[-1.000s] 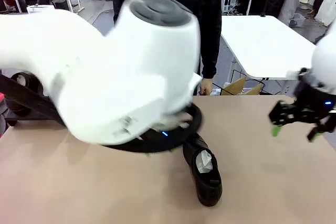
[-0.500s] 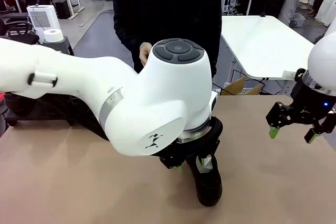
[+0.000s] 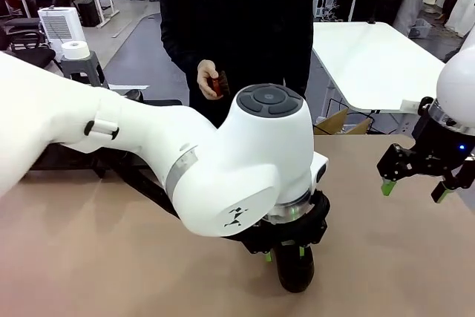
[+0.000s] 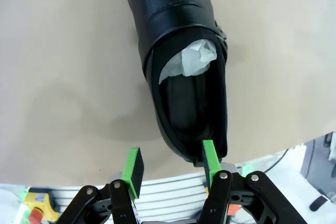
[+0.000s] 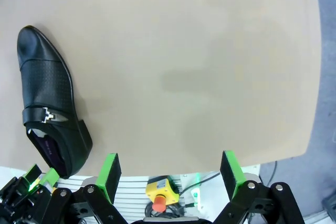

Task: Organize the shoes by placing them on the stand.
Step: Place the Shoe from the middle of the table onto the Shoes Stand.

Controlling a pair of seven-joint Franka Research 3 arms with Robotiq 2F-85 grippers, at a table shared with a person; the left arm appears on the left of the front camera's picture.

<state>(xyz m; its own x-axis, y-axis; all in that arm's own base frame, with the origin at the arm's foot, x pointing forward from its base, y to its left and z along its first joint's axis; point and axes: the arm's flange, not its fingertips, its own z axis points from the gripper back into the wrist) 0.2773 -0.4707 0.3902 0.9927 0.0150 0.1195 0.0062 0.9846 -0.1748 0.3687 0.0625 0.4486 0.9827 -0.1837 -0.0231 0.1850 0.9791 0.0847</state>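
Tan tabletop (image 3: 89, 257) bears one black shoe (image 4: 181, 61).

The tan table (image 3: 96, 257) lies bare over most of its top: the whole right half up to the right edge and the near-left stretch carry nothing, so a gripper could pass there freely. Standing on it are a dark shoe stand at the far left and a black shoe (image 3: 295, 269) close to the near edge, around the middle. The left gripper (image 3: 284, 255) hangs right over the shoe's heel, its green pads (image 4: 210, 157) spread about the heel rim, and the bulky white left arm (image 3: 148, 150) crosses the left and middle, blocking passage there. The right gripper (image 3: 410, 189) hovers with jaws wide above the right edge. A person (image 3: 237, 27) stands at the far edge, a hand (image 3: 208, 79) near the middle.
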